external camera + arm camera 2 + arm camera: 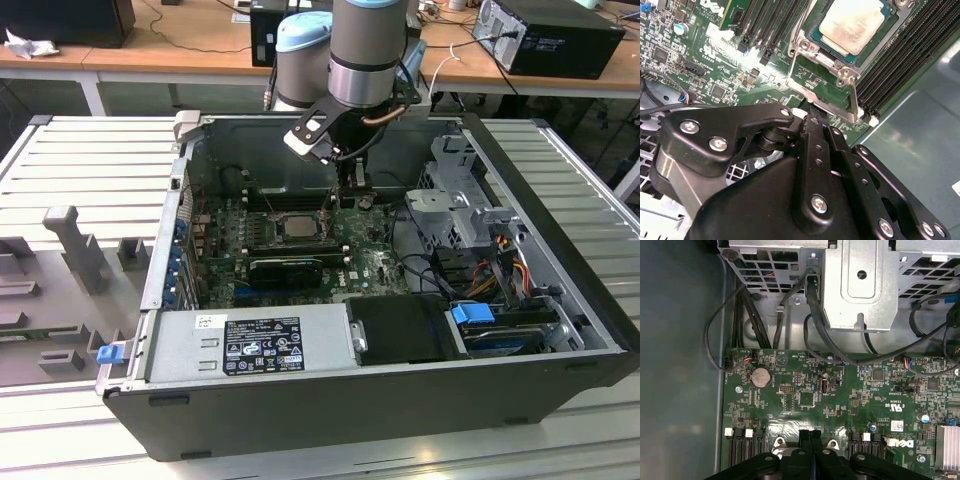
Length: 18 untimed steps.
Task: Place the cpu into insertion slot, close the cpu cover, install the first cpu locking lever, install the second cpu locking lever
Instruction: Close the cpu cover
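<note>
The cpu (852, 25), a pale silver square, lies flat in the insertion slot (890, 22) on the green motherboard; it also shows in the exterior view, cpu (298, 226). The cpu cover (854, 100), a thin metal frame with a cut-out centre, stands swung open off the slot, on the side toward my gripper. My gripper (807, 116) is shut, its black fingertips (810, 437) pressed together right at the cover's free edge. I cannot tell if they touch the cover. In the exterior view the gripper (355, 192) hangs just to the right of the cpu.
Long black memory slots (900, 65) flank the socket. A metal drive cage (460, 210) and black cables (815, 315) sit at the exterior view's right, a black card (285, 268) and the power supply (250, 345) nearer the front. The case walls (680, 365) close in around.
</note>
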Tool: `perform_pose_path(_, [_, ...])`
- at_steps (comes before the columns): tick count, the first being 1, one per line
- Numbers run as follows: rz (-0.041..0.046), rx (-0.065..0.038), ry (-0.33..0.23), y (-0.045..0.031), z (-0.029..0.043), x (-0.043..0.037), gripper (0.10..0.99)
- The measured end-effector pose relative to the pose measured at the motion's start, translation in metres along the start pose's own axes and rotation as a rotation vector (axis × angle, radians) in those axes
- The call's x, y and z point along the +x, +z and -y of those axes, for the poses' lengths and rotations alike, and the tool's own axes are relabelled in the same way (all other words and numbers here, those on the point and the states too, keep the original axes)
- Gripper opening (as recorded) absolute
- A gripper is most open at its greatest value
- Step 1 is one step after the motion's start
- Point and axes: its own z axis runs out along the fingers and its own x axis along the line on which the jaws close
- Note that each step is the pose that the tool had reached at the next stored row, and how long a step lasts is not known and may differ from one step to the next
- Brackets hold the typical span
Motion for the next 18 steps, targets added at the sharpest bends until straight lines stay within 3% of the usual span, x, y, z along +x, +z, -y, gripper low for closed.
perform_pose_path(18, [0.0000,0.000,0.000,-0.0003,0.0104,0.0003,0.106])
